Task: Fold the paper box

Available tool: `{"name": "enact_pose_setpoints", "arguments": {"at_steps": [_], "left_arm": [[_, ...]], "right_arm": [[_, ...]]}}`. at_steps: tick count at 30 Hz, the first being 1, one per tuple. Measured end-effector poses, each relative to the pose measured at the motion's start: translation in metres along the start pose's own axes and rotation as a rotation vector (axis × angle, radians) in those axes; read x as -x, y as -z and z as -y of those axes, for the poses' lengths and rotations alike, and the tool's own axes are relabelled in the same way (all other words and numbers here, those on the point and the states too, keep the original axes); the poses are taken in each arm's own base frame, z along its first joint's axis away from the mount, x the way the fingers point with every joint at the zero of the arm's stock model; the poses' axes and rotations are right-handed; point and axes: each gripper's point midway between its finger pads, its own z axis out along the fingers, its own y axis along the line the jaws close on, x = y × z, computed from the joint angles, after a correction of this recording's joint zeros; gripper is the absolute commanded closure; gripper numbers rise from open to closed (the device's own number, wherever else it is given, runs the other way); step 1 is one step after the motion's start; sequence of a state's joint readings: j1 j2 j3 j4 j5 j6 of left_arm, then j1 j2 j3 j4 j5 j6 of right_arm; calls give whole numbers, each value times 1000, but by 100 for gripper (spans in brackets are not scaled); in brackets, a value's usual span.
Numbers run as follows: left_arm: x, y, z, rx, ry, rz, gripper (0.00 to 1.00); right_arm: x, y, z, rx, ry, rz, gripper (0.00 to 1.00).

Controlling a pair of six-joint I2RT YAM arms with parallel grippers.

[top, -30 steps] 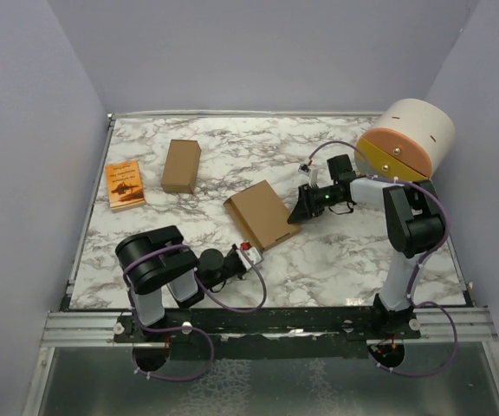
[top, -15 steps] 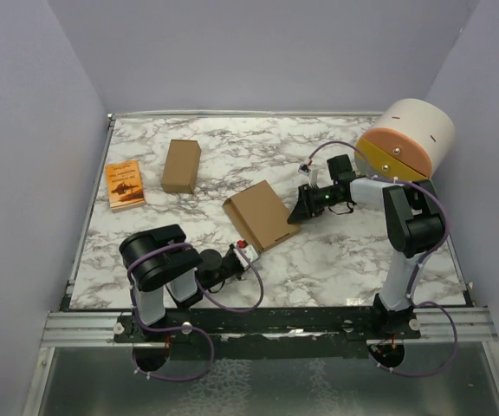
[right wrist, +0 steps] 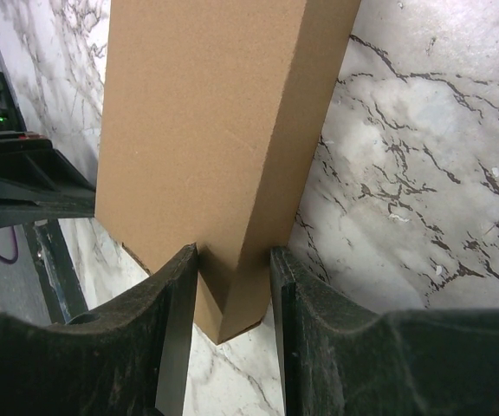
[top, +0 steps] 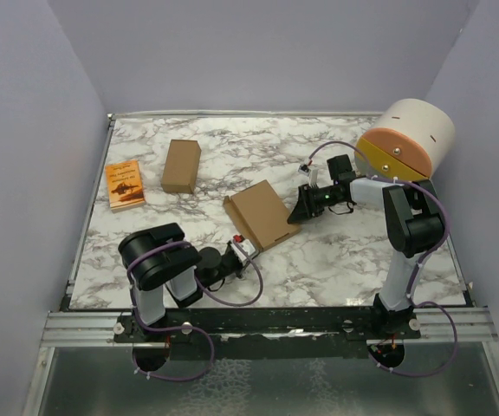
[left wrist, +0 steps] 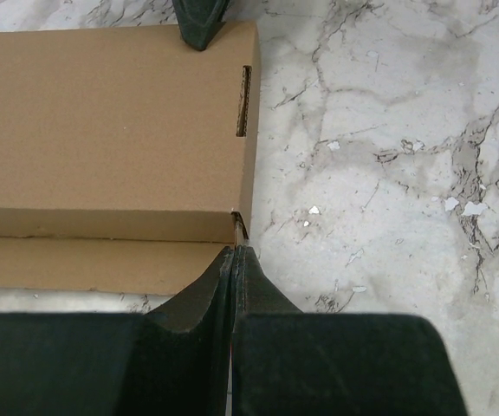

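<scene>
The paper box (top: 262,213) is a shallow, wide brown cardboard box lying near the middle of the marble table (top: 336,260). My right gripper (top: 300,211) comes in from the right. In the right wrist view its fingers (right wrist: 177,329) press both sides of a corner of the paper box (right wrist: 215,130), so the right gripper (right wrist: 232,269) is shut on it. My left gripper (left wrist: 236,253) is shut with nothing between its pads, its tips at the near corner of the paper box (left wrist: 102,130), beside a low flap (left wrist: 85,264). A slot (left wrist: 243,102) is cut near the box edge.
A narrower brown cardboard box (top: 181,165) stands at the back left, with a small orange booklet (top: 125,185) further left. A large white cylinder with an orange face (top: 408,139) sits above the right arm. Lilac walls close the table on three sides.
The left gripper has crept slightly up and left along the paper box's near corner. The right gripper and the box have not moved.
</scene>
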State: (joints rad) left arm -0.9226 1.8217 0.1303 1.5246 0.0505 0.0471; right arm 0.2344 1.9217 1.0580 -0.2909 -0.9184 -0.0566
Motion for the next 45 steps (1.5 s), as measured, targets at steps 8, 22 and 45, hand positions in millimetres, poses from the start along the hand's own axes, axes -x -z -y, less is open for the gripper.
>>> {"name": "enact_pose_setpoints", "arguments": {"at_steps": [8,22,45], "left_arm": [[7,-7,-2,5,34,-7,100],[19,-20,-3,2,95,-99,71],[111,-4,-187,423,513,-51,41]], "right_arm": [[0,0,0,0,0,1,63],[5,3,4,-3,29,15,56],[43,33,-13,-51,343,29,75]]}}
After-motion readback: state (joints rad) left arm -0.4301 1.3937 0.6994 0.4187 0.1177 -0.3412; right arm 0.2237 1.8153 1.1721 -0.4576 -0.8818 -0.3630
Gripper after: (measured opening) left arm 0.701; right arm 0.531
